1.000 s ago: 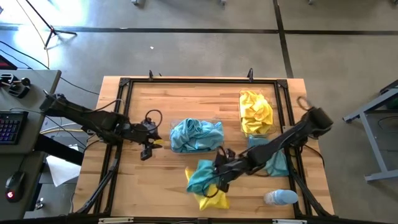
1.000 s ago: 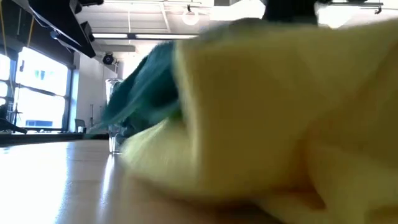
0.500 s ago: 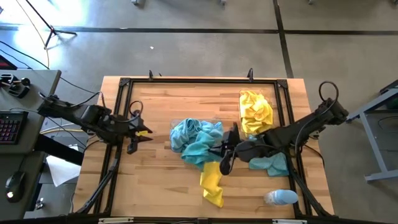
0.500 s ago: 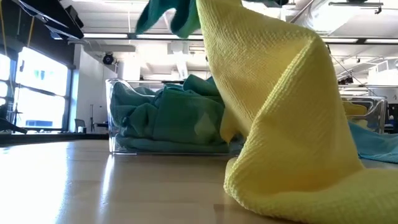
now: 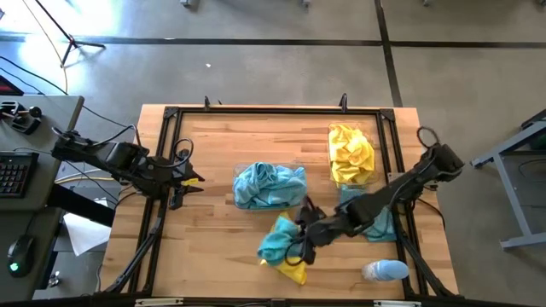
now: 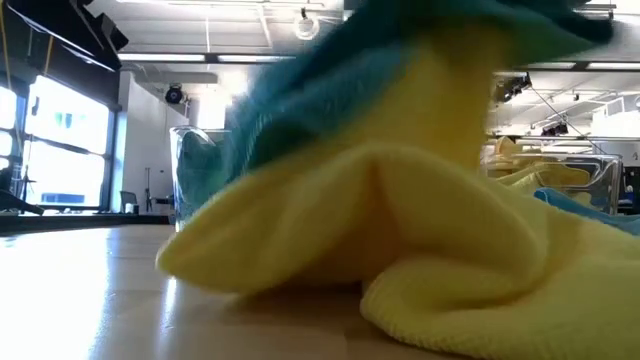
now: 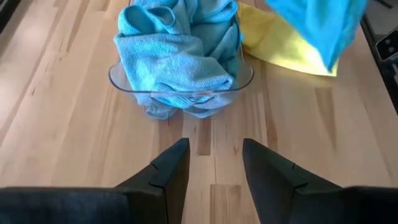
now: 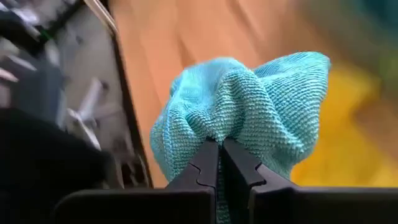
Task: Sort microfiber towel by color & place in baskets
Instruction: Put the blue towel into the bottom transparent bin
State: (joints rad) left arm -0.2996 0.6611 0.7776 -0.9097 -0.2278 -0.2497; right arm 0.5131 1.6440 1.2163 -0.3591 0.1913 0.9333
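The right arm reaches from the right edge toward the near middle of the surface (image 5: 213, 145), its right gripper (image 5: 300, 249) raised there with fingers (image 8: 208, 163) pinched tight on a teal-blue towel (image 8: 249, 118). The left arm lies over the left edge, its left gripper (image 5: 189, 182) pointing right, fingers (image 7: 171, 168) parted and empty.

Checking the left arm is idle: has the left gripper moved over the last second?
Yes. The left gripper has pulled back toward the table's left frame rail, away from the teal-filled basket.
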